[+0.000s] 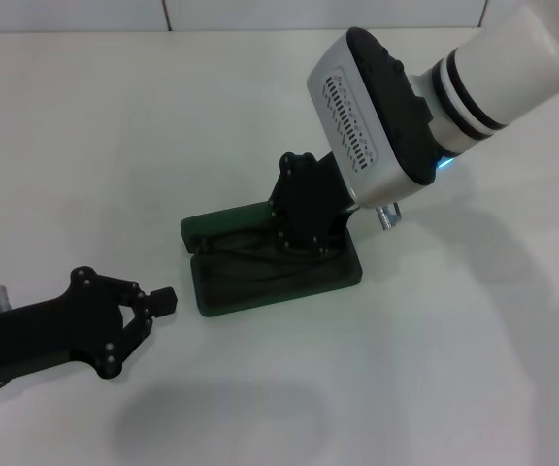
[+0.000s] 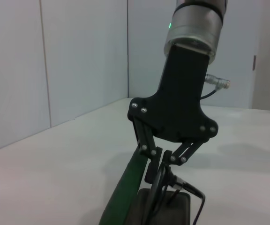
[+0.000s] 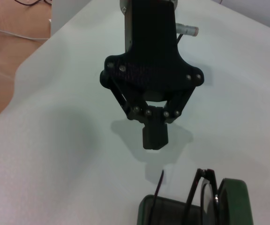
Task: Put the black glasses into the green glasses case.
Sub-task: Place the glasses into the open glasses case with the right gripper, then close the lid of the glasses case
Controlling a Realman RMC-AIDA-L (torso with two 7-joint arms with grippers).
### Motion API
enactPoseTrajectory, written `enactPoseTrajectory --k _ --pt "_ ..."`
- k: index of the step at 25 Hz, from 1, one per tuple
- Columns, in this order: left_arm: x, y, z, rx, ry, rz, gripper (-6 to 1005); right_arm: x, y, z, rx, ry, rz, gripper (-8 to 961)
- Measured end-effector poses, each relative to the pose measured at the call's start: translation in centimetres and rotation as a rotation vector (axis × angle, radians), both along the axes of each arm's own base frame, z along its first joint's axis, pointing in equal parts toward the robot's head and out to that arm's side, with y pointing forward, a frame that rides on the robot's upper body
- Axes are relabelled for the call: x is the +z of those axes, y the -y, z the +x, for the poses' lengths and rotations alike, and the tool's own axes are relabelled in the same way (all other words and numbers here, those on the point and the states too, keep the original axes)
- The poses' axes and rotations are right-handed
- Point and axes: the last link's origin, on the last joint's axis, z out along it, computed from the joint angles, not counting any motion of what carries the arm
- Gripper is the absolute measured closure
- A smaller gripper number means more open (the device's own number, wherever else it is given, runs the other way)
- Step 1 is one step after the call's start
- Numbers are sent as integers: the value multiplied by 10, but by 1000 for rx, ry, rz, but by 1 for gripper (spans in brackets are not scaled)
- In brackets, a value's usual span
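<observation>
The green glasses case (image 1: pixel 223 224) lies open at the table's middle, lid raised at the back. My right gripper (image 1: pixel 304 243) reaches down into its tray. In the left wrist view, that gripper (image 2: pixel 163 166) has its fingers pinched on the black glasses (image 2: pixel 191 190) just above the case's lining, beside the upright lid (image 2: pixel 128 187). In the right wrist view the glasses (image 3: pixel 203 187) stand in the case (image 3: pixel 236 201) with a temple arm sticking up. My left gripper (image 1: pixel 163 301) hovers shut and holds nothing, to the case's left near the front.
White tabletop (image 1: pixel 454 388) all around the case. The right arm's large wrist housing (image 1: pixel 377 107) hangs over the case's back right. A wall panel (image 2: pixel 55 70) stands beyond the table's far edge in the left wrist view.
</observation>
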Motion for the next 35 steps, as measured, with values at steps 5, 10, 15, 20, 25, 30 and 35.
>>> enactPoseTrajectory --k 5,10,15,20,25,30,35 --pt "0 1 0 -1 3 -2 961 0 -2 3 -9 -5 18 830" --pt "0 1 0 -2 2 -2 960 -3 0 5 -13 8 15 827" --pt "0 2 -1 0 1 -2 960 -2 0 3 -19 -9 26 802" --pt "1 4 -1 -1 11 -2 959 1 6 3 -32 -49 10 713" --pt "4 7 1 -8 32 -10 959 12 17 3 -105 -143 -47 712" --pt "5 7 2 -11 37 -13 958 37 20 15 -230 -287 -77 688" --pt "5 7 2 -4 41 -21 958 70 23 45 -349 -472 -73 663"
